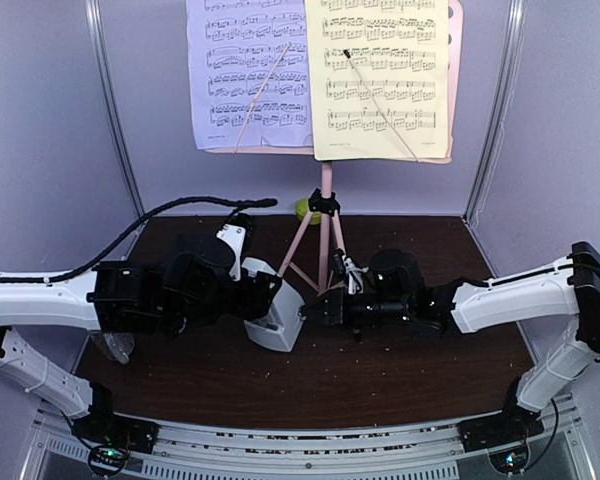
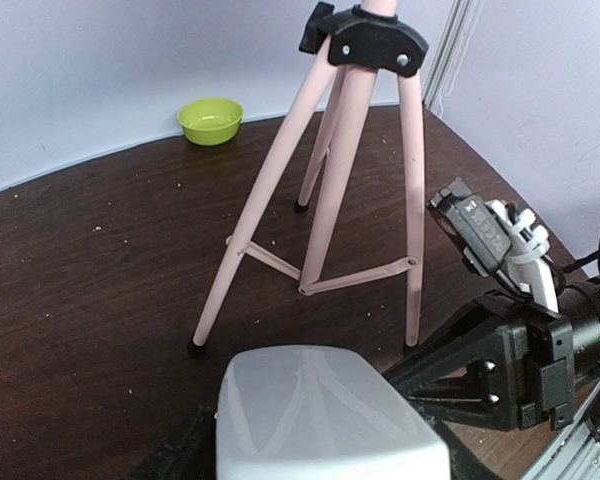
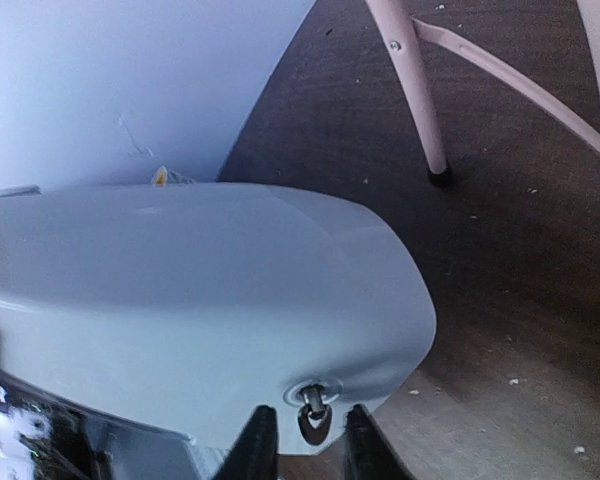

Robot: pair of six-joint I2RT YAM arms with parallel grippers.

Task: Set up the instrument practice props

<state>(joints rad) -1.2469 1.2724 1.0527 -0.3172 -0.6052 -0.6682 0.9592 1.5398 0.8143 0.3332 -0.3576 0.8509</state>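
Note:
The grey metronome [image 1: 277,318] sits low over the dark table in front of the pink music stand [image 1: 326,215]. My left gripper [image 1: 263,296] is shut on the metronome's body [image 2: 320,400], which fills the space between its fingers [image 2: 180,452]. A small metal key [image 3: 313,420] sticks out of the metronome's side [image 3: 200,290]. My right gripper [image 3: 312,445] is open, one fingertip on each side of that key, not touching it. A lavender page [image 1: 248,70] and a pale-yellow page [image 1: 380,80] rest on the stand's desk.
A lime-green bowl [image 2: 211,119] sits at the back by the wall, behind the tripod legs [image 2: 332,200]. The right arm's wrist [image 2: 520,350] is close to the stand's right leg. White walls close in the table at the back and sides.

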